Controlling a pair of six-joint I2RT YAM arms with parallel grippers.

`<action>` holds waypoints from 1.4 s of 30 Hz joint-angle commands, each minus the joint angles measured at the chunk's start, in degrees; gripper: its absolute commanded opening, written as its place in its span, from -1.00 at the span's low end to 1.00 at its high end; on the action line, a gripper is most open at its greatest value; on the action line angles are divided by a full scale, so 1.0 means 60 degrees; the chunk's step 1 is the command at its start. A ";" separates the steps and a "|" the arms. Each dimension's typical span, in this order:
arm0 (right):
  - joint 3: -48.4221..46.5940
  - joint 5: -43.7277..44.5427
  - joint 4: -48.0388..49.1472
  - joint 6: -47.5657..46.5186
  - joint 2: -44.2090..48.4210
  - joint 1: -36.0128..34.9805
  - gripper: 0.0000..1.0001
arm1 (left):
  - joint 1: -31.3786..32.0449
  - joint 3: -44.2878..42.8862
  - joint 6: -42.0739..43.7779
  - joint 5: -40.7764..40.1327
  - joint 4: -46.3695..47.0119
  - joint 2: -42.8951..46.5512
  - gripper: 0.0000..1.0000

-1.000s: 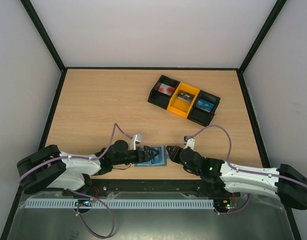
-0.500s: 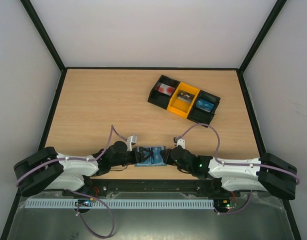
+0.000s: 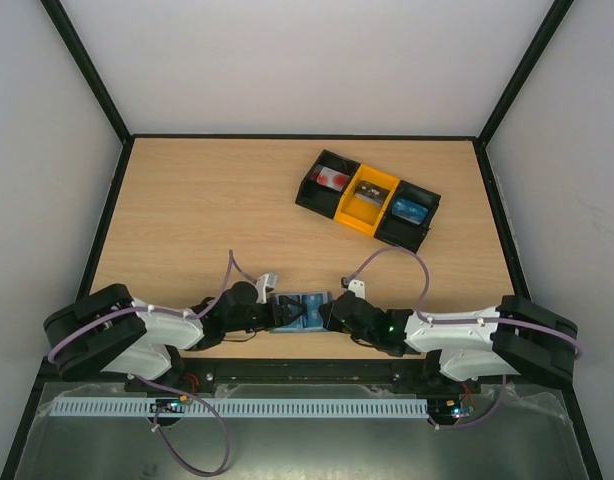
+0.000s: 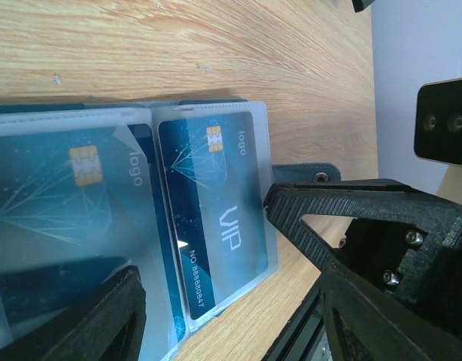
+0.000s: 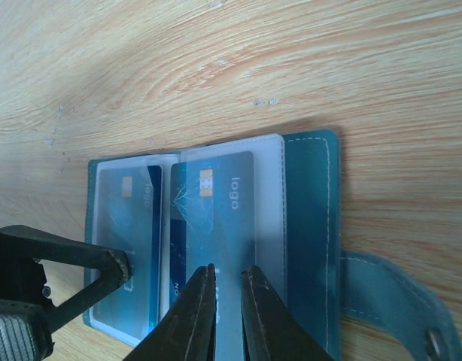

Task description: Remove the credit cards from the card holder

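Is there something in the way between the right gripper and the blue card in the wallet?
Only the clear pocket. The blue card lies under its see-through plastic in the open card holder. The right gripper is right at one end of the card, and nothing else visible is between them.

Top external camera: fixed high behind the near edge, looking down over the whole table (image 3: 207, 200) from a distance. Left wrist camera: very close and slanted, looking across the open card holder (image 4: 295, 174) from its left. Right wrist camera: equally close, looking down from the opposite side. All three views share the holder.
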State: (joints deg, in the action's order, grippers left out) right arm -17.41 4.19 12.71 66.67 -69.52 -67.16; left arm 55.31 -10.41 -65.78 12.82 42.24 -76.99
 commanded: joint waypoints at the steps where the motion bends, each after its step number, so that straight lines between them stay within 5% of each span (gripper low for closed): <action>1: 0.0139 0.0121 0.0069 0.0092 -0.0220 -0.0072 -0.77 | -0.0059 -0.0132 0.0056 0.0163 0.0449 -0.0268 0.28; 17: 0.0802 -0.0302 0.0915 0.0461 -0.0905 -0.0072 -0.84 | -0.0063 -0.0340 0.0195 0.0097 0.0576 -0.1013 -0.03; 37: 0.0895 -0.0346 0.1099 0.0550 -0.0913 -0.0072 -0.87 | -0.0078 -0.0266 -0.0031 0.0285 0.1617 -0.1842 -0.93; 42: 0.0894 -0.0335 0.1105 0.0571 -0.0953 -0.0073 -0.87 | -0.0129 -0.0127 -0.0109 0.0266 0.1738 -0.1802 -0.95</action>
State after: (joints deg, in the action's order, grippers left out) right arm -13.41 2.72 22.22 69.69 -74.11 -67.16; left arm 55.02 -12.19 -66.67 14.63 50.39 -88.12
